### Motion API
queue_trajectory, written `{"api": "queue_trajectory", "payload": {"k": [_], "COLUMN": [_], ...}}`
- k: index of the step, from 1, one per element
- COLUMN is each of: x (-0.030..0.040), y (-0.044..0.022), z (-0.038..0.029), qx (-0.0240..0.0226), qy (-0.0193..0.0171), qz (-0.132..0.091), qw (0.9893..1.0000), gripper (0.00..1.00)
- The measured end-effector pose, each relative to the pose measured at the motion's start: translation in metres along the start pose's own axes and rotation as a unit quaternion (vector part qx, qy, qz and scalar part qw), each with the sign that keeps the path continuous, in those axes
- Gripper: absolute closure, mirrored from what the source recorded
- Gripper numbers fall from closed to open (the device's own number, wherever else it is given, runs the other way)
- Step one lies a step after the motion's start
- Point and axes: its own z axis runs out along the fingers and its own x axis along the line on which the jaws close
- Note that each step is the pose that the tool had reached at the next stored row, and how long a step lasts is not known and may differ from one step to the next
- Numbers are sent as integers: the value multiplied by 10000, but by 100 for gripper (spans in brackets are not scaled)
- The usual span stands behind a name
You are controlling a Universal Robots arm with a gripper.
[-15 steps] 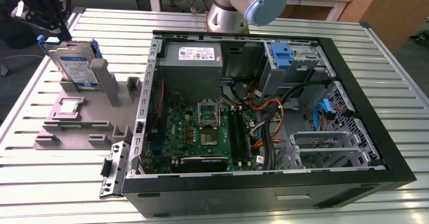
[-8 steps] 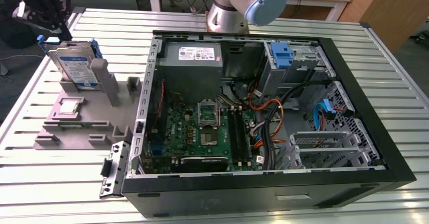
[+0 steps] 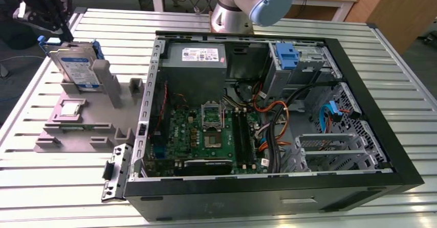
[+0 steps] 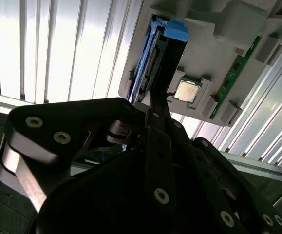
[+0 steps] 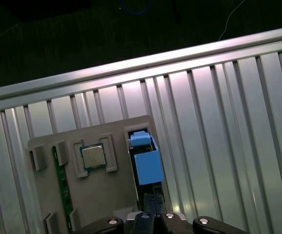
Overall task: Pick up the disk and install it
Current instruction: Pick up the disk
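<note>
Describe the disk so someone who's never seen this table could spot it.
On the exterior view's left, beside the open computer case, lies a grey holder block. The disk stands on edge in it, silver with a blue bracket, unlike the small square chip lying flat nearby.

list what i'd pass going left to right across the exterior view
disk standing on edge on the table → grey power supply inside the open computer case → blue drive bracket in the case's bay → metal drive cage
</note>
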Motion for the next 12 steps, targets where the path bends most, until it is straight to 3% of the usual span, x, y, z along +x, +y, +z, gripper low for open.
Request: {"api": "queue_trajectory", "payload": {"k": [12], "x": [-3], "y": [-14], "z": [9], "qx": [0], "qy": [-1], "qz": [0], "qw": [10000], "gripper": [89]}}
